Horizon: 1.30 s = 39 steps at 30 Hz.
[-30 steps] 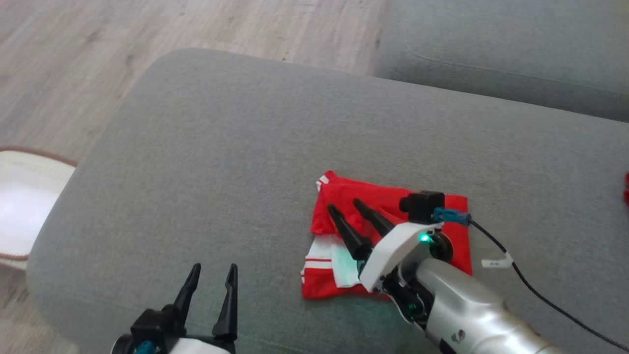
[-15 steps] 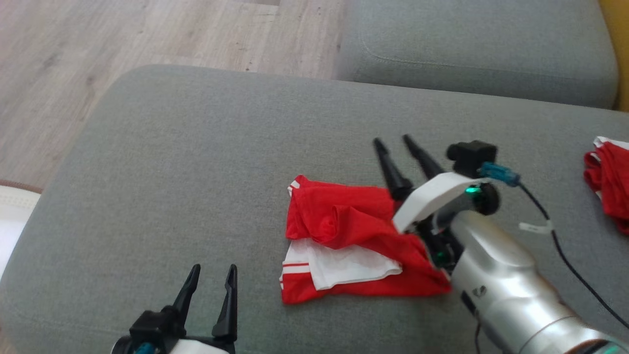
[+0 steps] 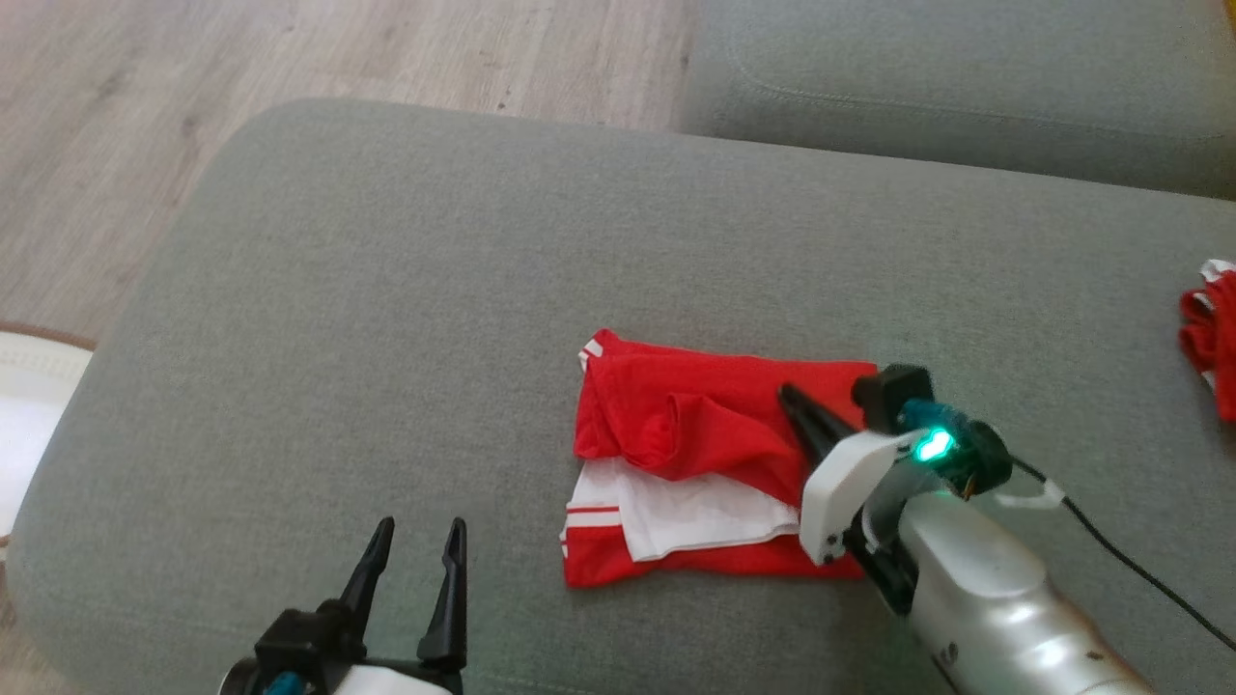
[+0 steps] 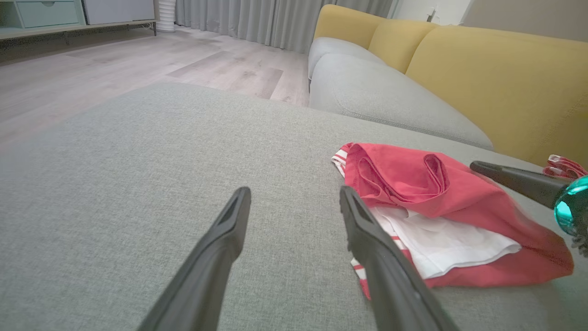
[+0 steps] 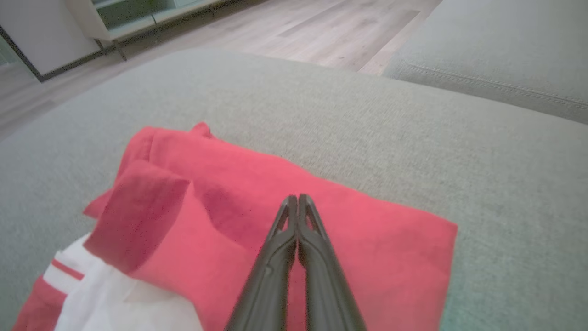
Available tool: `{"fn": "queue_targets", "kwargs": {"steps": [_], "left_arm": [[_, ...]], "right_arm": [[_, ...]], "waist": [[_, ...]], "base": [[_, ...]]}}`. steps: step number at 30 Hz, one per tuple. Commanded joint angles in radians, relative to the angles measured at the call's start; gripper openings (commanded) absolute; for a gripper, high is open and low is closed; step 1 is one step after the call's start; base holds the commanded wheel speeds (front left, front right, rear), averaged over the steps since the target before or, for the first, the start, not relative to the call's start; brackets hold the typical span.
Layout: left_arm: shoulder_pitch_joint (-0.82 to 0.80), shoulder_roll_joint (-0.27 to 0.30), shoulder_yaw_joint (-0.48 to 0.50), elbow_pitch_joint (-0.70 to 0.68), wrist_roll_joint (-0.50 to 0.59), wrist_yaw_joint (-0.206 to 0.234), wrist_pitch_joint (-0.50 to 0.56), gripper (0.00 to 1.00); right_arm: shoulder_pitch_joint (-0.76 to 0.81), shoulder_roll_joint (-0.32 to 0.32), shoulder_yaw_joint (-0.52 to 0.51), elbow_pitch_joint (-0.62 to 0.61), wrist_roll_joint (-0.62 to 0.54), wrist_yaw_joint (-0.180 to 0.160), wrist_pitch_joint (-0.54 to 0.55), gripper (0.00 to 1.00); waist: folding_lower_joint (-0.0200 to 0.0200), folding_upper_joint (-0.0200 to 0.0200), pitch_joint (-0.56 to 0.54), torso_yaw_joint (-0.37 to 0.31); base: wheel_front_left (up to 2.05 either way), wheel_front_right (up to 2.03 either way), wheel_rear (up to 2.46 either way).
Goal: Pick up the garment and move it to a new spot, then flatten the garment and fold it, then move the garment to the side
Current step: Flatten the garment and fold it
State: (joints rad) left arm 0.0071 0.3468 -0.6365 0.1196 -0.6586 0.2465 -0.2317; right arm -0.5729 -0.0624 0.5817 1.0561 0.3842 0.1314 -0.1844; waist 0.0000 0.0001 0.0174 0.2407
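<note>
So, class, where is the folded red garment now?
The red garment lies right of centre in the head view on the grey cushion, beneath the right tool.

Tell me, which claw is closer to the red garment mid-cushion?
The right. The right gripper, shut, is over the right part of the red garment; the left gripper, open, is over bare cushion to the garment's left, apart from it.

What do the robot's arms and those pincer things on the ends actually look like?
The left end effector and right end effector each have two long, tapering black fingers. The right forearm is shiny silver, with a white wrist casing, a glowing green light, a black camera block, a teal connector and a thin black cable.
</note>
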Motion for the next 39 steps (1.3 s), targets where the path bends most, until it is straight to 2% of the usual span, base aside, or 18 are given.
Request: {"fn": "queue_targets", "kwargs": {"steps": [1,7,15,20,24,28,29,32,33,34,39], "left_arm": [[-0.045,0.005,0.043,-0.030,0.000,0.003,-0.016,1.00],[-0.053,0.003,0.045,-0.023,0.001,0.000,-0.018,1.00],[-0.051,0.004,0.046,-0.025,0.001,0.003,-0.020,1.00],[-0.052,0.006,0.047,-0.027,0.001,0.005,-0.020,1.00],[-0.053,0.006,0.048,-0.026,0.001,0.007,-0.021,1.00],[-0.057,0.011,0.052,-0.019,-0.001,0.006,-0.021,1.00],[-0.060,0.013,0.053,-0.016,-0.001,0.005,-0.021,1.00],[-0.069,0.015,0.055,-0.007,-0.002,0.001,-0.021,1.00],[-0.073,0.015,0.056,-0.005,-0.001,0.001,-0.021,1.00],[-0.077,0.015,0.056,-0.002,-0.001,0.001,-0.020,1.00],[-0.088,0.003,0.065,0.008,-0.005,0.006,-0.022,1.00]], "right_arm": [[-0.008,0.011,0.018,-0.020,-0.008,-0.001,0.000,0.00],[0.020,0.010,0.101,-0.052,-0.006,-0.001,0.051,0.00],[0.082,0.011,0.295,-0.202,0.091,-0.001,0.127,0.00],[0.089,0.011,0.379,-0.246,0.123,-0.001,0.158,0.00],[0.075,0.011,0.366,-0.263,0.155,-0.001,0.114,0.00],[0.045,0.011,0.295,-0.268,0.166,-0.001,0.038,0.00],[0.039,0.011,0.270,-0.266,0.164,-0.001,0.015,0.04],[0.030,0.008,0.185,-0.263,0.144,-0.001,-0.035,0.55],[0.031,0.006,0.151,-0.265,0.134,-0.001,-0.046,0.95],[0.035,0.005,0.116,-0.268,0.124,-0.001,-0.055,1.00],[0.094,0.000,-0.075,-0.300,0.050,-0.001,-0.074,1.00]], "waist": [[0.0000,-0.0001,0.006,0.007],[0.0000,-0.0001,0.014,0.034],[0.0000,-0.0001,0.012,0.044],[0.0000,-0.0001,0.017,0.037],[0.0000,-0.0001,0.017,0.029],[0.0000,-0.0001,0.007,0.013],[0.0000,-0.0001,0.002,0.009],[0.0000,-0.0001,-0.014,-0.010],[0.0000,-0.0001,-0.019,-0.017],[0.0000,-0.0001,-0.023,-0.025],[0.0000,-0.0001,-0.050,-0.064]], "base": [[0.00,0.00,0.00],[0.00,0.00,0.00],[0.00,0.00,0.00],[0.00,0.00,0.00],[0.00,0.00,0.00],[0.00,0.00,0.00],[0.00,0.00,0.00],[0.00,0.00,0.00],[0.00,0.00,0.00],[0.00,0.00,0.00],[0.00,0.00,0.00]]}}
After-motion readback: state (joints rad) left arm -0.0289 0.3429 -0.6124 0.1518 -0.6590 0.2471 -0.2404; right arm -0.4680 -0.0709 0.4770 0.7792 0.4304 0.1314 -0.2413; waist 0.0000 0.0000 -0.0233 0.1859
